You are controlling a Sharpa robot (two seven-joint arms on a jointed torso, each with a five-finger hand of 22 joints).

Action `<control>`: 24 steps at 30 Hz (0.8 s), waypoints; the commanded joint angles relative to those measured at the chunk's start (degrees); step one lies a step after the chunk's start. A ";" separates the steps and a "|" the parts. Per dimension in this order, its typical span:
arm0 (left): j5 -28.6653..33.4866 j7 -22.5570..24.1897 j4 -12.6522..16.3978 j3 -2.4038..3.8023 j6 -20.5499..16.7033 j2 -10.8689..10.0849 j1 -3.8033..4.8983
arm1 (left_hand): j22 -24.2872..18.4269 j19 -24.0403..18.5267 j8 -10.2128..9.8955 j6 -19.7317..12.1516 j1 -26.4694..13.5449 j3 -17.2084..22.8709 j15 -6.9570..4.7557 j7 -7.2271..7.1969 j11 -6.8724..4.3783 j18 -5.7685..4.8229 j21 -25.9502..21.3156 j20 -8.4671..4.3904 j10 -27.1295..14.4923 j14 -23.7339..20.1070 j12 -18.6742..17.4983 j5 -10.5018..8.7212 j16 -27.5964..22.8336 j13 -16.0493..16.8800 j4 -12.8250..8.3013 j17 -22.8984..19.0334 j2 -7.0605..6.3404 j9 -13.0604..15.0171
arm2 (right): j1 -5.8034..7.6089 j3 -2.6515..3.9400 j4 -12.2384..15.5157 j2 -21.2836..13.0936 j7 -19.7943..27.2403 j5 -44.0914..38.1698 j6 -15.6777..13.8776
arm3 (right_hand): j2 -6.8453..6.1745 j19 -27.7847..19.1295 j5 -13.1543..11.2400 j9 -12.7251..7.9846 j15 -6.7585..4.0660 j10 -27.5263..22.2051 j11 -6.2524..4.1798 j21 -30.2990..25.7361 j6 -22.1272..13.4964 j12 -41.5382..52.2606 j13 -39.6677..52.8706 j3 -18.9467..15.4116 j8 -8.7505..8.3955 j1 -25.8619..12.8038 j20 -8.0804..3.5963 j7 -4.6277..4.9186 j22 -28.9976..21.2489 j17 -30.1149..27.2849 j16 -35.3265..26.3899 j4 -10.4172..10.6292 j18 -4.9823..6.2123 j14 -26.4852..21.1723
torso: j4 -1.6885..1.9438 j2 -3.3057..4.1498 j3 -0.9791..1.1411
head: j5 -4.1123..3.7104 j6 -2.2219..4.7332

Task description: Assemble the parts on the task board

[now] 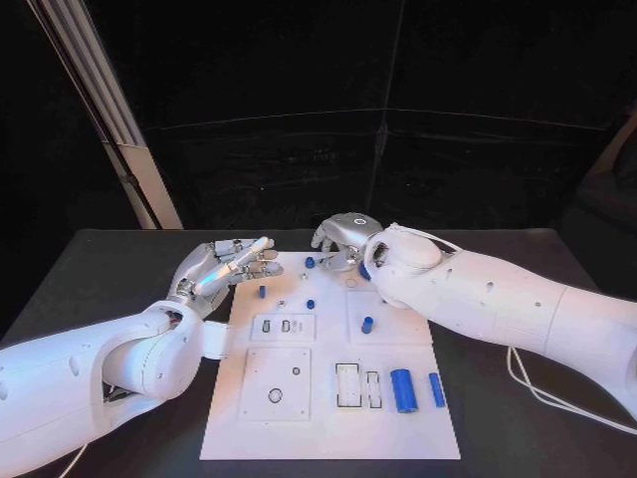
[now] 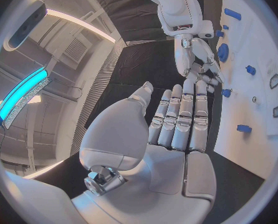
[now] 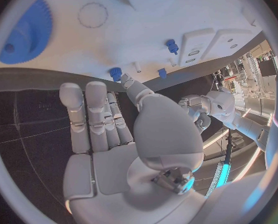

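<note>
The white task board (image 1: 333,398) lies in the middle of the table. My left hand (image 1: 233,264) hovers at the board's far left corner, fingers straight and apart, holding nothing (image 2: 176,124). At the board's far edge my right hand (image 1: 343,239) points its fingers down, also with nothing in it (image 3: 108,129). A blue gear (image 3: 27,32) lies flat on the board just by the right hand (image 2: 223,52). Small blue pegs (image 1: 311,262) (image 1: 260,292) (image 1: 311,303) stand on the far half. A blue cylinder (image 1: 402,390) and a blue bar (image 1: 436,388) lie near the front right.
Recessed plates with slots (image 1: 283,326) and a hole (image 1: 276,395) sit on the board's left half. The black table (image 1: 104,289) extends on both sides of the board. A pale pillar (image 1: 117,129) stands at the back left.
</note>
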 commanded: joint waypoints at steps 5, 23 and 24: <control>0.10 0.18 0.45 0.05 0.62 -0.67 0.12 | -0.06 0.36 -0.21 0.05 0.33 -0.10 0.25 0.36 0.34 0.85 -0.40 -0.04 0.13 0.15 -0.35 -0.21 -0.27 -0.09 -0.35 0.06 0.27 -0.08 | 0.17 0.16 7.69 -8.34 -2.96 10.72 -1.52 | -2.05 4.41 2.20 -0.05 -2.71 13.97 -3.64 4.26 3.25 8.02 4.69 -1.31 0.73 -1.36 -2.46 -2.89 7.16 8.62 6.45 2.26 -0.75 2.50 | -0.94 -0.61 0.06 | 0.43 0.02; 0.32 0.05 -0.10 0.03 0.97 -0.24 0.10 | -0.11 0.39 -0.27 0.07 0.40 0.02 0.25 0.33 0.33 0.85 -0.46 -0.03 0.13 0.19 -0.44 -0.19 -0.34 -0.08 -0.44 0.08 0.39 -0.07 | 0.20 0.84 11.51 -16.30 -8.35 13.88 9.44 | -2.52 13.03 5.68 -0.56 -1.76 19.09 -2.62 15.42 -3.02 67.88 69.59 -18.31 1.00 3.06 -1.90 -1.87 27.45 38.67 26.31 13.98 -4.31 5.58 | -1.29 -0.62 0.20 | 0.17 0.21; 0.33 0.05 -0.14 0.03 0.99 -0.20 0.10 | -0.13 0.42 -0.30 0.09 0.43 0.06 0.25 0.32 0.32 0.86 -0.48 -0.03 0.15 0.21 -0.47 -0.19 -0.37 -0.08 -0.49 0.09 0.41 -0.07 | 0.20 0.84 11.32 -16.14 -8.41 13.36 9.76 | -2.37 13.59 5.75 -0.54 -1.59 19.68 -2.46 15.99 -3.22 69.83 71.69 -18.64 1.14 3.36 -1.74 -1.76 28.66 39.88 26.99 14.32 -4.52 5.76 | -1.31 -0.61 0.22 | 0.18 0.21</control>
